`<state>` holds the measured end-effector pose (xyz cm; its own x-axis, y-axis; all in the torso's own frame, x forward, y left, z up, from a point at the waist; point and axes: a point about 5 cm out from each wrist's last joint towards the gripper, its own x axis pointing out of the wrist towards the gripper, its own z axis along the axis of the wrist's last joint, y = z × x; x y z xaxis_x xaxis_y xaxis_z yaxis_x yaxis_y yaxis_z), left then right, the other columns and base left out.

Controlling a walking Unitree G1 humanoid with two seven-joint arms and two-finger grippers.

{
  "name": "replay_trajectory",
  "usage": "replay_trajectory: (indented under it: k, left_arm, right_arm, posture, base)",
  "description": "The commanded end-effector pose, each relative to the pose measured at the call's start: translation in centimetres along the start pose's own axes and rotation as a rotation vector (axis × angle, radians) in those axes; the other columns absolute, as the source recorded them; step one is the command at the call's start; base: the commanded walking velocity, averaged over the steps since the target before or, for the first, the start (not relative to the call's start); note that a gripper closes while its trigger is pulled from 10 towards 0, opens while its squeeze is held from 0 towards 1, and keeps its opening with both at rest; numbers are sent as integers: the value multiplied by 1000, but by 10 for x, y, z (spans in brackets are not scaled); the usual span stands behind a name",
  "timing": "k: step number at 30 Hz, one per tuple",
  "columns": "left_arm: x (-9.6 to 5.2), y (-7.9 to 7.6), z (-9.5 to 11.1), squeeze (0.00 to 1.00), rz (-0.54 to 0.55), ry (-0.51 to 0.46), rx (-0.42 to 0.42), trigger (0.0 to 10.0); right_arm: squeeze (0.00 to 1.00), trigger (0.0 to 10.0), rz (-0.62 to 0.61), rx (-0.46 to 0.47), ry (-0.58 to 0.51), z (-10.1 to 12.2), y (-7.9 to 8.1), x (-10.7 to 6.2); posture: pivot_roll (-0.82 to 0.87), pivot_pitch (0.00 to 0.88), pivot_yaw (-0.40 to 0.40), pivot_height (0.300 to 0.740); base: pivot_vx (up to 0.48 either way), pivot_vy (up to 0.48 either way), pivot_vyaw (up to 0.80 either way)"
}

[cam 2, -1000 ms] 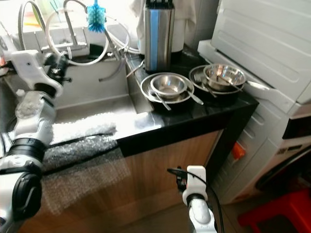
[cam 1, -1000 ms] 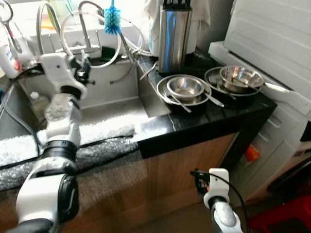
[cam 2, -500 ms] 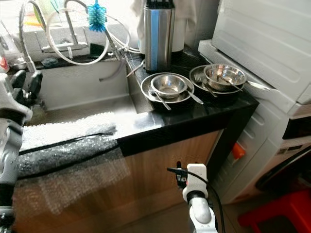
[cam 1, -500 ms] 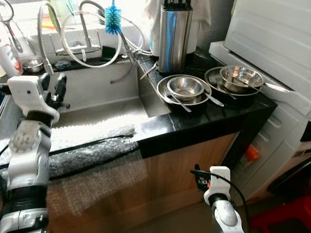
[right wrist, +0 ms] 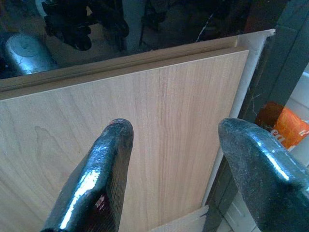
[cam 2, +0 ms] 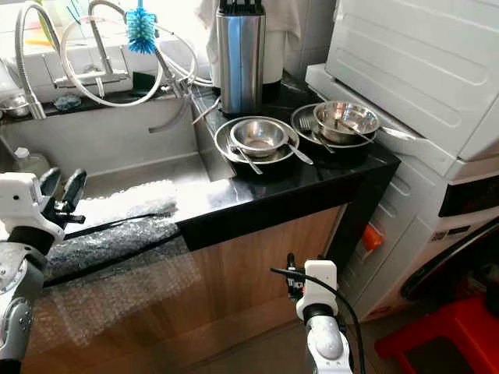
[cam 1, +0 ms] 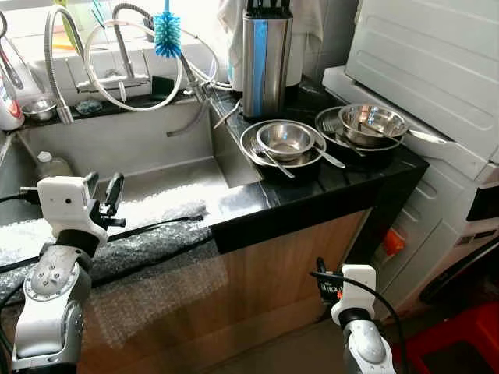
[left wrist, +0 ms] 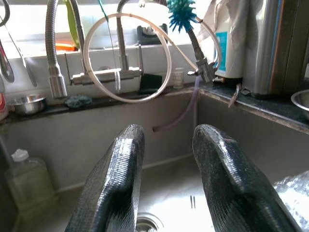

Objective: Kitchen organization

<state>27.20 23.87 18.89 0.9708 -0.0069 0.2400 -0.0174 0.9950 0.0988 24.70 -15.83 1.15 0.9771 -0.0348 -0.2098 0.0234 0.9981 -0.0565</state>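
Now: reach for the bowls with both pincers free

From the left eye, the left pincer hangs over the near edge of the sink, above the bubble wrap draped on the counter. Its 2 fingers stand apart and carry nothing. The things to tidy sit well to the right of it: 2 stacks of steel bowls on the black counter, each with cutlery lying in it, beside a tall steel knife block.

From the right eye, the right pincer hangs low in front of the wooden cupboard door, below the counter edge and idle.

From the left wrist, the fingers are spread with clear gap, aimed at the faucet and a blue bottle brush, not at the bowls.

From the right wrist, the fingers are also spread, facing the cupboard door.

My judgement: to do this well, the right arm should rise to counter height, since the bowls lie on its side. Loose forks and spoons could slide out if a stack is tilted, so lift level, gripping a rim.
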Motion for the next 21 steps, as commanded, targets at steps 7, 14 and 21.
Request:
replay_trajectory:
  k: [7, 14, 21]
  left_arm:
    - [-5, 0, 5, 0, 8, 17, 28, 10000]
    - [-5, 0, 6, 0, 10, 23, 27, 10000]
    - [9, -46, -29, 0, 60, 14, -130, 10000]
  right_arm:
    - [0, 10000, 0, -2, -22, 6, 0, 0]
    - [0, 10000, 0, -2, -22, 6, 0, 0]
    - [0, 10000, 25, -52, -418, 96, 7, 7]
  posture:
    - [-135, 0, 19, 740]
    - [-135, 0, 19, 740]
    - [-134, 0, -8, 740]
  base:
    - [0, 0, 0]
    - [0, 0, 0]
    - [0, 0, 0]
